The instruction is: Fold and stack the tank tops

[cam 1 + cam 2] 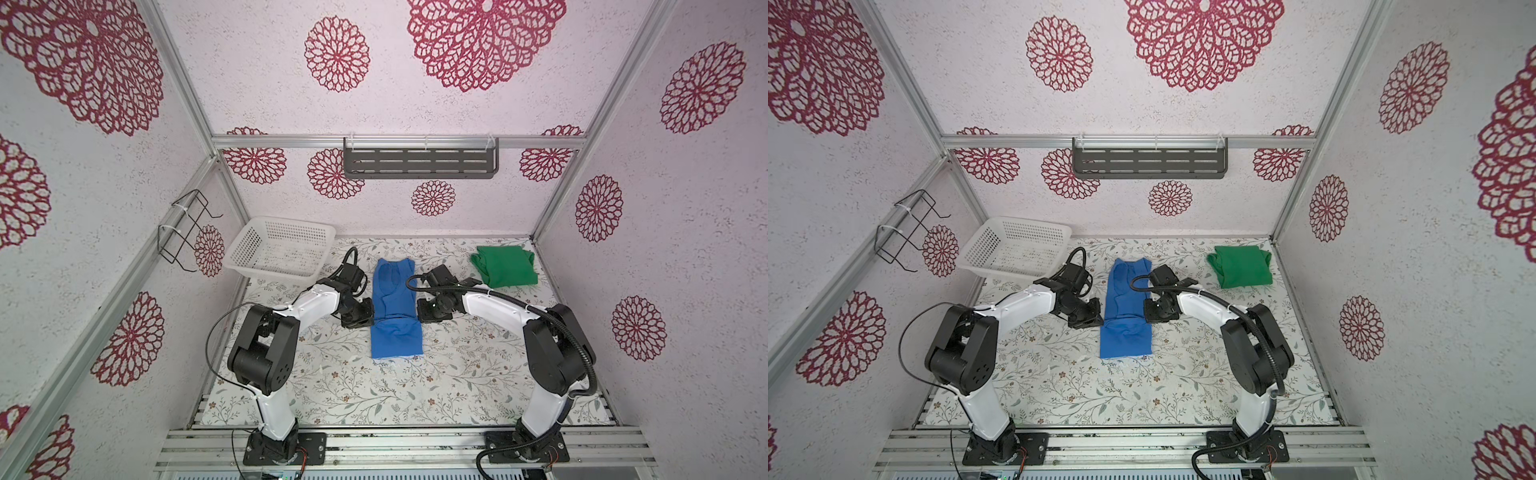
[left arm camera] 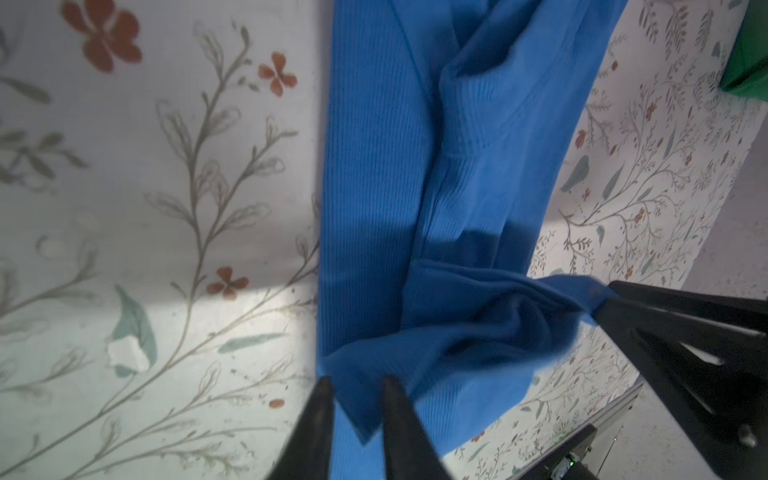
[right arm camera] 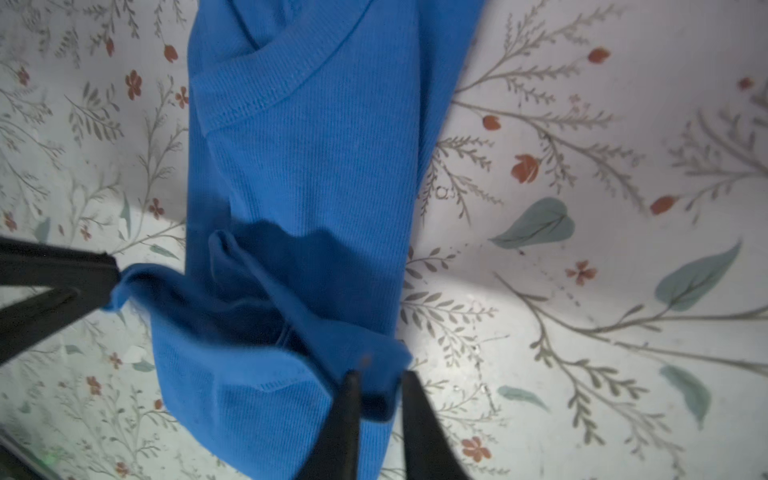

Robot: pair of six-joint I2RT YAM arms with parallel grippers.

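Mid-counter (image 1: 415,395): blue tank top (image 1: 395,307), folded to a narrow strip, long axis running from the near edge toward the far edge, neckline at the far end. Near end doubled back over the strip, loose corners reaching about halfway along the length, puffed rather than flat.

Left gripper (image 2: 357,382) at the strip's left side beside that doubled end, right gripper (image 3: 381,376) directly opposite at its right side, the pair level across the short axis. Fingers (image 2: 318,428) of both apart, a corner of blue cloth lying in each gap, seemingly loose rather than pinched.

Far right corner: green tank top (image 1: 505,266), already folded into a compact square, well apart from the blue. Far left corner: white basket (image 1: 249,253), well apart from both.

Probably mid-fold on the blue, with stacking not yet done. Strip squarely between the two arms, equally near each. Green square nearer the right arm, so likely the shorter carry toward the far right corner. Risk: doubled end springing open on lifting, given the soft ribbed cloth.
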